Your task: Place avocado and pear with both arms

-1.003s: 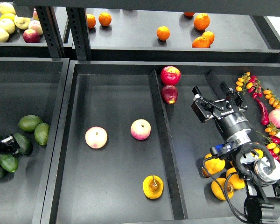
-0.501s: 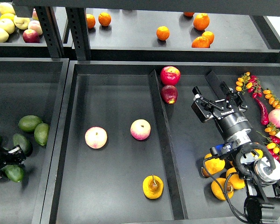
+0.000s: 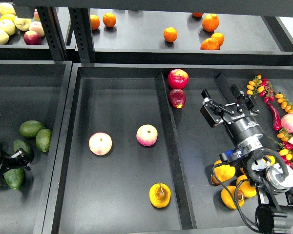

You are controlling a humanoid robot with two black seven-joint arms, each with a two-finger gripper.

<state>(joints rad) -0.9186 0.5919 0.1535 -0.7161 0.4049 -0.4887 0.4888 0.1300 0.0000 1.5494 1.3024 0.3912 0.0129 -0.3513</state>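
Several dark green avocados lie in the left tray [image 3: 49, 73]: one [image 3: 31, 128] and another [image 3: 43, 139] at the top of the group, one [image 3: 23, 147] and one [image 3: 13, 178] lower down. My left gripper [image 3: 18, 158] sits low among them, between those last two; its fingers are small and dark, so I cannot tell whether it holds one. The golden pear [image 3: 159, 194] with a brown stem lies at the front of the middle tray. My right gripper [image 3: 227, 100] hovers open and empty over the right compartment, well up and to the right of the pear.
Two pink-yellow apples [image 3: 100, 143] [image 3: 146, 135] lie in the middle tray. Red apples [image 3: 177, 78] sit by the divider [image 3: 168, 136]. Yellow-orange fruit [image 3: 224, 171] lies under my right arm. Small tomatoes and chillies [image 3: 273, 105] line the right edge. Oranges [image 3: 170, 34] are on the back shelf.
My left gripper has shifted down and a little right among the avocados, and the lower avocados near it have been pushed about. The right arm and the pear have not moved.
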